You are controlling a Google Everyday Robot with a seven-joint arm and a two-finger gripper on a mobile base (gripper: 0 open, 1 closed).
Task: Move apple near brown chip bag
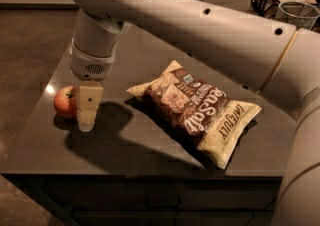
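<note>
The tool (87, 120), open or closed I cannot tell, hangs at 3 o'clock of the apple (64, 102); a nudge could roll it off the worktop (40, 145).

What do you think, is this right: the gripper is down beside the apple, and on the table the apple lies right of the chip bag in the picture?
Not quite. The camera view shows the apple left of the chip bag in the picture, not right of it. The rest holds: the gripper is down beside the apple, and both things lie on the table.
</note>
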